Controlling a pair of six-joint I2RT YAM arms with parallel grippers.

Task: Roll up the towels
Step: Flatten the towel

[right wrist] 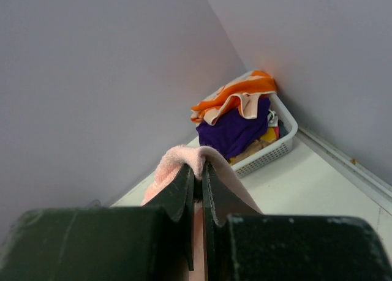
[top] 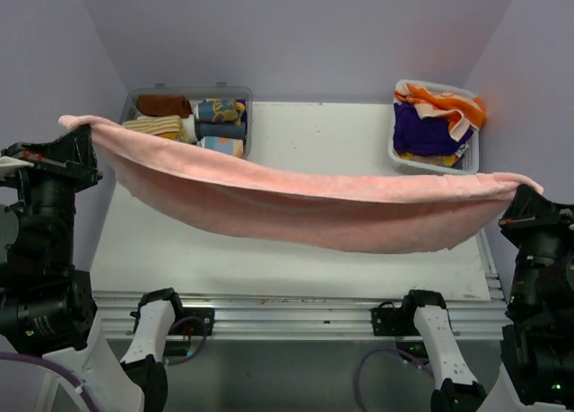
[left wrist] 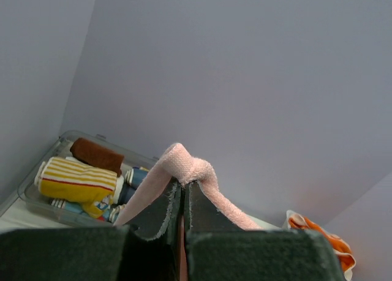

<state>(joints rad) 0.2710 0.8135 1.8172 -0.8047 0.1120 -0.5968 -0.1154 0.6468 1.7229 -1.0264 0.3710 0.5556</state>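
Observation:
A pink towel (top: 296, 206) hangs stretched across the table, sagging in the middle above the surface. My left gripper (top: 79, 129) is shut on its left corner, the pink towel (left wrist: 184, 164) bunched over the fingertips of that gripper (left wrist: 182, 186). My right gripper (top: 525, 189) is shut on the right corner, where the pink towel (right wrist: 184, 158) folds over the tips of that gripper (right wrist: 198, 169). More towels, orange-and-cream (top: 444, 102) and purple (top: 426, 129), lie piled in a white basket (top: 399, 159) at the back right.
A clear bin (top: 247, 98) at the back left holds rolled towels, among them a striped yellow one (top: 161, 125) and a brown one (top: 163, 104). The white table (top: 269, 259) shows below the hanging towel. Lilac walls close in on three sides.

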